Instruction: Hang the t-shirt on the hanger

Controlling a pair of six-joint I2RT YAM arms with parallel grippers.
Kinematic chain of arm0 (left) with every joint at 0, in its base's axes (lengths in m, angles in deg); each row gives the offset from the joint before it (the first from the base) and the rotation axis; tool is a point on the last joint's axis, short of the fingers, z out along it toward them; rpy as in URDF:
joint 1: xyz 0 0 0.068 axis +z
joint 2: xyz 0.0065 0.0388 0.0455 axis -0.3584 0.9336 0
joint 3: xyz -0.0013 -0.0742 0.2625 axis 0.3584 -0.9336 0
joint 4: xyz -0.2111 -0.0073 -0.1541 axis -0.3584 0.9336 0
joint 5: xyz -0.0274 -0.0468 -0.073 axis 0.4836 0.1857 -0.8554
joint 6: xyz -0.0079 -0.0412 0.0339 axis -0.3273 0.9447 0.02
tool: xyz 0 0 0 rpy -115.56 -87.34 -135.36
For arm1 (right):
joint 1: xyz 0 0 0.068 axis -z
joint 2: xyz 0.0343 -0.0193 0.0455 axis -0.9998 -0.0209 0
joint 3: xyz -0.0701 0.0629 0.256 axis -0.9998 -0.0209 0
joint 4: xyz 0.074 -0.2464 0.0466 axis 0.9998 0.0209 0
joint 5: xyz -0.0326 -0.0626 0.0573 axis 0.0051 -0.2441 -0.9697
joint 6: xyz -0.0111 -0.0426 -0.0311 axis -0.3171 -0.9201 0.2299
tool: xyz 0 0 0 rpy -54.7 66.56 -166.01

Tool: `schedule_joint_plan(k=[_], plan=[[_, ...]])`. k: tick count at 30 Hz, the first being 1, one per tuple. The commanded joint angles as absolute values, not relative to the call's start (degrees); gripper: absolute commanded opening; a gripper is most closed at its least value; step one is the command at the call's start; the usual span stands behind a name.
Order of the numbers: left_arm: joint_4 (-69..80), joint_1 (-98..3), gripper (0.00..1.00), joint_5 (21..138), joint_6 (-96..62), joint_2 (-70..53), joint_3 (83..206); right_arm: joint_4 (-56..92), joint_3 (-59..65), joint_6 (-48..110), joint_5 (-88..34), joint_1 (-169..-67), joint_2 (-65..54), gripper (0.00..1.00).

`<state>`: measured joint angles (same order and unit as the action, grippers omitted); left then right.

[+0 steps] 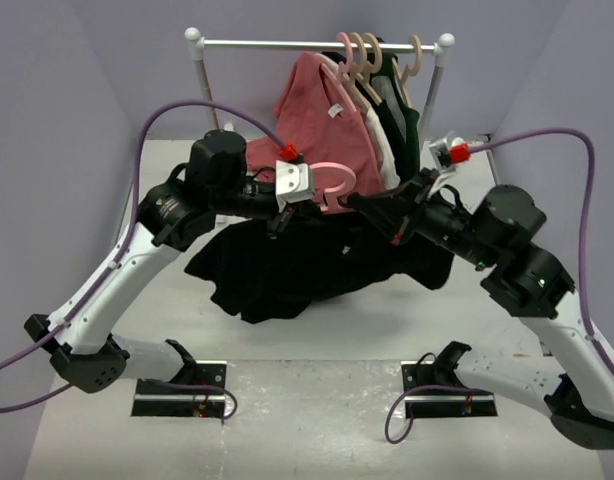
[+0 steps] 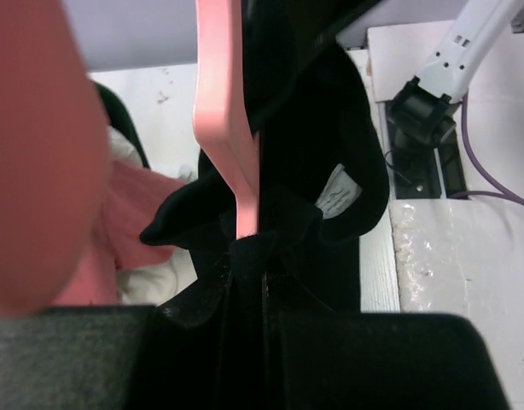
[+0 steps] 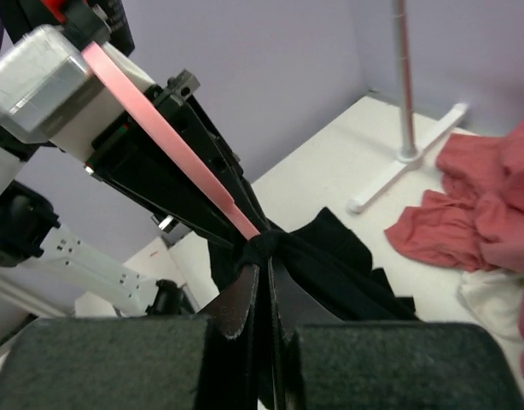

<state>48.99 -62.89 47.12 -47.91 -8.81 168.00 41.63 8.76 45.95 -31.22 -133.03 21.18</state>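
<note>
Left arm: the left gripper (image 1: 292, 192) is clamping shut on the hanger (image 1: 334, 184) beside its hook.
Right arm: the right gripper (image 1: 380, 213) is pinching closed on the t-shirt (image 1: 307, 265), bunched where the pink bar meets the cloth.
Garment: it is hanging between the arms, sagging toward 6 o'clock above the table (image 1: 317, 385).
Axis: the hanger is running roughly 9 to 3 o'clock, with its far end at the right fingers.
Next: the right arm, nearer that end, looks best placed to draw the cloth along it.

The t-shirt (image 1: 287, 265) is plain black, the hanger (image 2: 219, 85) bright pink. The other shirt (image 1: 322, 130) is salmon red, the cables (image 1: 532, 133) purple.
</note>
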Motion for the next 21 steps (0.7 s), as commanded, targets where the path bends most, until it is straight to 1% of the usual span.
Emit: schedule_joint_plan(k=[1, 3, 4, 5, 7, 9, 12, 13, 14, 15, 16, 17, 20, 21], plan=[[48.3, -62.8, 0.0, 40.4, -52.6, -8.0, 168.4, 44.6, 8.0, 45.9, -20.3, -133.7, 25.2, 0.0], [47.8, -62.7, 0.0, 39.7, -53.9, -7.8, 168.3, 45.1, 8.1, 45.3, -21.0, -133.7, 25.3, 0.0], [47.7, -62.7, 0.0, 39.2, -54.4, -7.2, 168.9, 45.2, 8.6, 44.8, -23.4, -133.7, 25.1, 0.01], [48.2, -62.6, 0.0, 39.1, -55.0, -6.4, 169.1, 45.5, 8.7, 44.3, -24.8, -133.7, 25.3, 0.06], [49.5, -62.4, 0.0, 39.0, -56.5, -4.9, 168.9, 46.1, 8.0, 43.1, -26.1, -133.7, 26.2, 0.18], [50.6, -62.3, 0.0, 38.0, -57.6, -3.6, 166.3, 46.7, 4.8, 40.5, -25.3, -133.7, 29.6, 0.35], [48.9, -62.3, 0.0, 34.8, -57.9, -3.2, 160.1, 46.7, -2.1, 35.7, -23.7, -133.7, 36.4, 0.45], [47.8, -62.3, 0.0, 34.6, -57.8, -3.3, 158.6, 46.9, -3.6, 34.2, -24.8, -133.7, 37.8, 0.45], [45.8, -62.4, 0.0, 32.6, -57.4, -3.3, 157.3, 47.3, -5.7, 32.8, -27.9, -133.6, 39.2, 0.51], [45.1, -62.4, 0.0, 31.0, -57.5, -3.3, 155.5, 48.7, -6.3, 30.7, -29.5, -133.7, 41.1, 0.53], [44.5, -62.4, 0.0, 28.8, -57.8, -3.0, 155.0, 49.8, -6.7, 30.3, -30.8, -133.7, 41.7, 0.58], [44.3, -62.4, 0.0, 27.4, -58.4, -2.9, 154.7, 50.2, -6.8, 30.2, -31.3, -133.7, 42.2, 0.61], [44.6, -62.9, 0.0, 23.2, -60.3, -1.7, 154.0, 49.8, -6.7, 30.0, -30.7, -133.7, 42.7, 0.62], [44.5, -63.3, 0.0, 22.8, -60.5, -1.5, 153.8, 49.6, -6.6, 30.0, -31.0, -133.7, 41.7, 0.65]])
